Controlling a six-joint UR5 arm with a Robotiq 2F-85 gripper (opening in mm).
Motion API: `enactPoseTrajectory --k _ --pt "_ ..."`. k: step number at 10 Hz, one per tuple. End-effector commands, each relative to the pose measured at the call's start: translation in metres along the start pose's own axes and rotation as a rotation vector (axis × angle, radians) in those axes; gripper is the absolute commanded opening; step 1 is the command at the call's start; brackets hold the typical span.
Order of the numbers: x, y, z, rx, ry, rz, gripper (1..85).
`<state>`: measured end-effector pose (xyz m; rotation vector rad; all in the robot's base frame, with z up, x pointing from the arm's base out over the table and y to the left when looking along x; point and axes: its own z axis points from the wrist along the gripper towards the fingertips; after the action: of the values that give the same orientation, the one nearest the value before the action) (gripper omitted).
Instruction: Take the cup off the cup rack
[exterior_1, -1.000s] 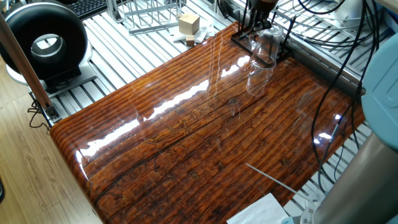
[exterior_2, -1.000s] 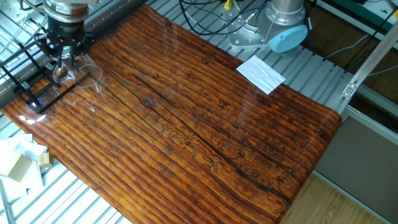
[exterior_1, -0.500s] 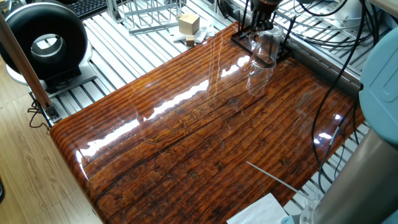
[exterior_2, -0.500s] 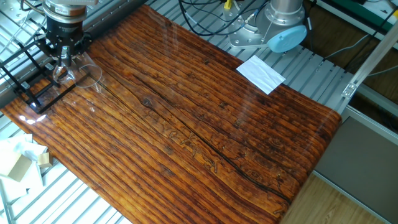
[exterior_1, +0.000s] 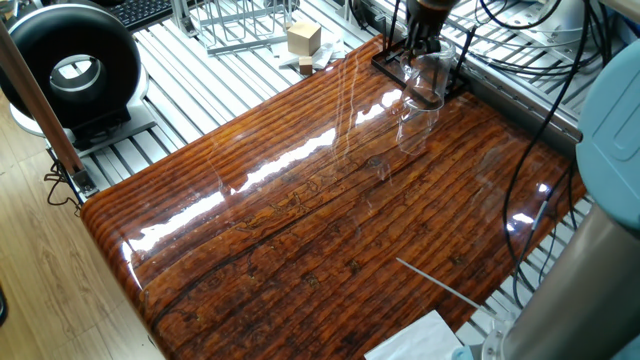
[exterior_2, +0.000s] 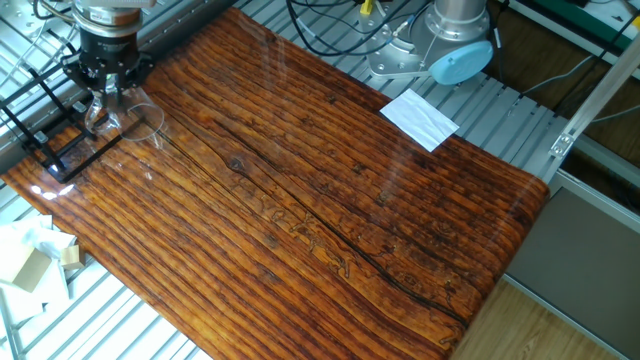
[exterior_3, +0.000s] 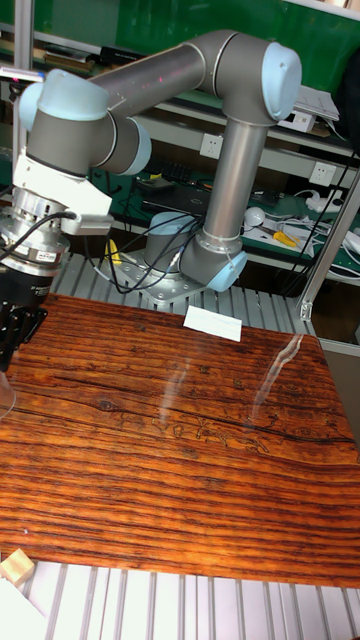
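Observation:
The clear glass cup (exterior_1: 428, 76) hangs tilted on the black wire cup rack (exterior_1: 396, 64) at the far corner of the wooden table (exterior_1: 300, 220). In the other fixed view the cup (exterior_2: 138, 117) lies with its mouth toward the table's middle, and the cup rack (exterior_2: 48, 140) extends left of it. My gripper (exterior_1: 421, 47) (exterior_2: 102, 97) points down at a slight tilt onto the cup's rack-side end. Its dark fingers stand a little apart, straddling the glass. In the tall view the whole arm shows clearly, and the fingertips are cut off at the left edge.
A larger silver wire rack (exterior_1: 240, 25) and a wooden block (exterior_1: 303, 38) sit on the slatted bench beyond the table. A black round device (exterior_1: 70, 65) stands at the left. White paper (exterior_2: 420, 118) lies near the robot base (exterior_2: 450, 40). Cables (exterior_1: 520, 60) run behind the rack.
The gripper has sunk slightly lower over the cup. The cup and the rack have not moved.

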<state>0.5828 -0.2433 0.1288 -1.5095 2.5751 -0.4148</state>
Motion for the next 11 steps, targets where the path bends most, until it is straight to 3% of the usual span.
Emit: enactPoseTrajectory --k 1,3,6,11 --pt "0.003 0.001 0.001 -0.006 -0.010 0.018 23.0" --pt "0.008 0.003 0.003 -0.013 -0.006 0.019 21.3" --pt "0.007 0.015 0.003 -0.060 -0.009 0.050 21.3" --pt "0.006 0.026 0.002 -0.103 -0.010 0.084 20.3"
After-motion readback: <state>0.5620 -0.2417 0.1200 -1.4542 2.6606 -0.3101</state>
